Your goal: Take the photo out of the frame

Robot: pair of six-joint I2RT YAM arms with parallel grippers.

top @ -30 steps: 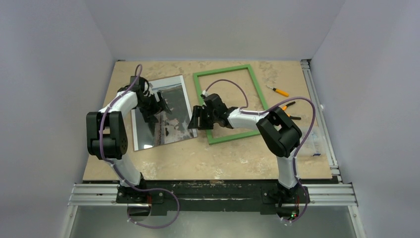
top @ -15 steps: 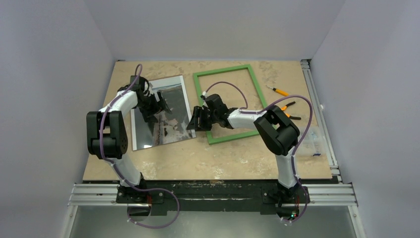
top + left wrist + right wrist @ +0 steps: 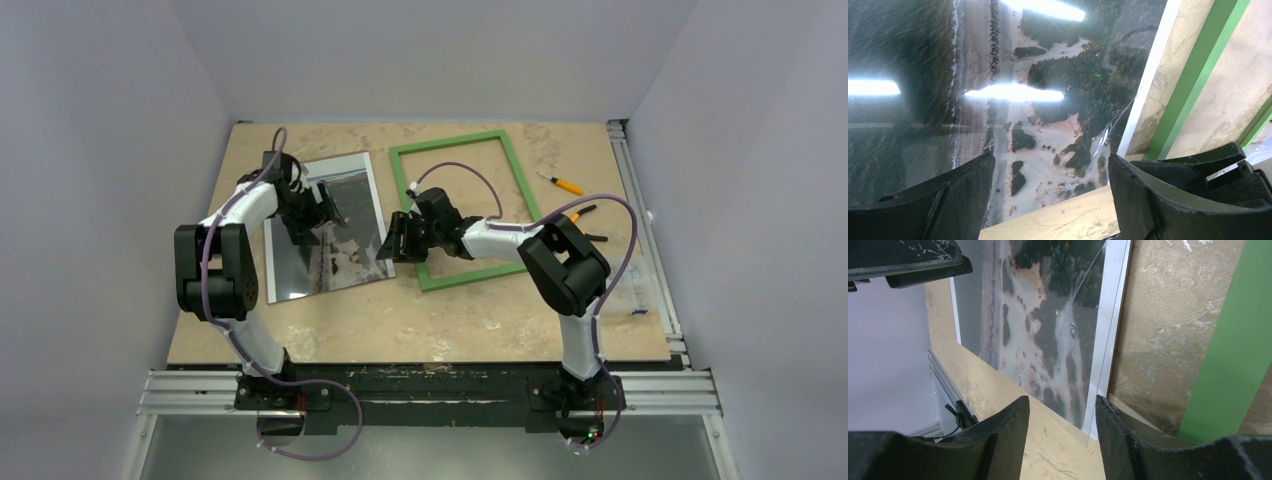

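The photo [image 3: 345, 250] is seen lying flat, picture side up, on the desk [image 3: 450, 320], left of centre in the top view, fully outside the frame [image 3: 445, 142]. The frame is laid just beside it to the right, with bare desk showing through its opening; a narrow strip of desk is left between the photo's white margin and the frame's green left bar. The left end effector [image 3: 325, 215] is held over the middle of the photo with its fingers spread wide, and nothing is gripped between them. The right end effector [image 3: 1060, 440] is placed low at the photo's lower right corner, its fingers partly apart; the corner is seen just beyond the fingertips and nothing is visibly pinched. Orange-handled tools [image 3: 560, 183] are left near the desk's right edge.
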